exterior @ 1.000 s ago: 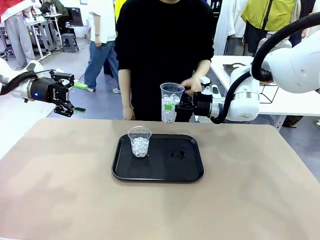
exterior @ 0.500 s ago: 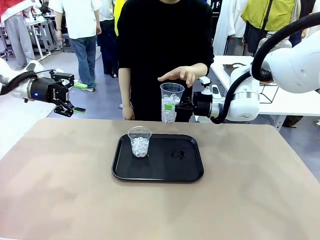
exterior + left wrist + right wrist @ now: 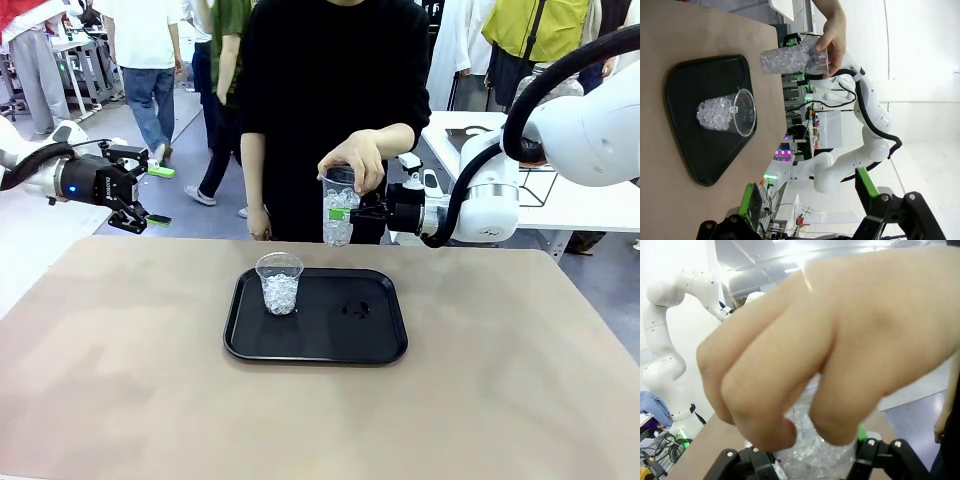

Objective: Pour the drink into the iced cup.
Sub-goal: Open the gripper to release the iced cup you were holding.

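Observation:
A clear plastic cup of ice (image 3: 338,215) hangs above the table's far edge, with my right gripper (image 3: 350,213) shut on its side. A person's hand (image 3: 355,160) grips that cup's rim from above. The right wrist view has this hand (image 3: 840,340) close up over the ice (image 3: 810,452), between my right gripper's fingers (image 3: 756,461). A second iced cup (image 3: 279,284) stands upright on the black tray (image 3: 370,340). My left gripper (image 3: 157,196) hovers open at the far left, holding nothing. The amber drink is out of view.
The tray sits mid-table, with tan tabletop (image 3: 120,380) all around it. The person in black stands at the far edge behind the held cup. In the left wrist view the tray (image 3: 695,85) and both cups (image 3: 725,112) lie ahead of the open fingers (image 3: 747,205).
The person's hand moved from beside the held cup to above it, then came down and closed on its rim. Both arms stayed still.

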`<control>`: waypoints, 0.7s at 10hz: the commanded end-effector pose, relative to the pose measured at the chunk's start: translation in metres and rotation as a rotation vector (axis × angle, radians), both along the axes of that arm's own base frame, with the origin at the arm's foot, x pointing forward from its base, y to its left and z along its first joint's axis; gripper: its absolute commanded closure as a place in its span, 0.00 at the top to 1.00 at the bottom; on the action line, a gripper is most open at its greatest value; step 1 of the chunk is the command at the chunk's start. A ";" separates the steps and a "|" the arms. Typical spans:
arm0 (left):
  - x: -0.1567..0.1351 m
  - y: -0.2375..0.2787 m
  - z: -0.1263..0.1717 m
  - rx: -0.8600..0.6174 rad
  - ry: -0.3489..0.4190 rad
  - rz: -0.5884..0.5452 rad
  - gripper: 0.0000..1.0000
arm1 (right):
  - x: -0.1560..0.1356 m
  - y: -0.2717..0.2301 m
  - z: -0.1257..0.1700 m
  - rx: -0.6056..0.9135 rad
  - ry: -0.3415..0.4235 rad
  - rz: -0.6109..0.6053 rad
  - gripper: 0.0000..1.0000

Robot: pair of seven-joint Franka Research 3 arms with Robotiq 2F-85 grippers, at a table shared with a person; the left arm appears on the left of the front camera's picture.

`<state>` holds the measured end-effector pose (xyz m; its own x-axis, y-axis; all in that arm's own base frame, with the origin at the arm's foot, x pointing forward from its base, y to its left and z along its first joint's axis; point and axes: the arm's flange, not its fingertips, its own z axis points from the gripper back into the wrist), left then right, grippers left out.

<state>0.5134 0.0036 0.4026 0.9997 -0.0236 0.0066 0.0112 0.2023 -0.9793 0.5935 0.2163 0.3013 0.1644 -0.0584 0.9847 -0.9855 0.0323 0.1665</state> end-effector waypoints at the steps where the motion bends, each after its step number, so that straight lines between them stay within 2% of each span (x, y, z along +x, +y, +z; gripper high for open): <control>1: 0.000 0.000 0.001 -0.005 -0.005 0.001 1.00 | -0.003 0.001 0.005 0.002 -0.010 0.001 0.72; 7: 0.000 0.000 0.001 -0.005 -0.005 0.001 1.00 | -0.003 0.001 0.005 0.002 -0.010 0.001 0.72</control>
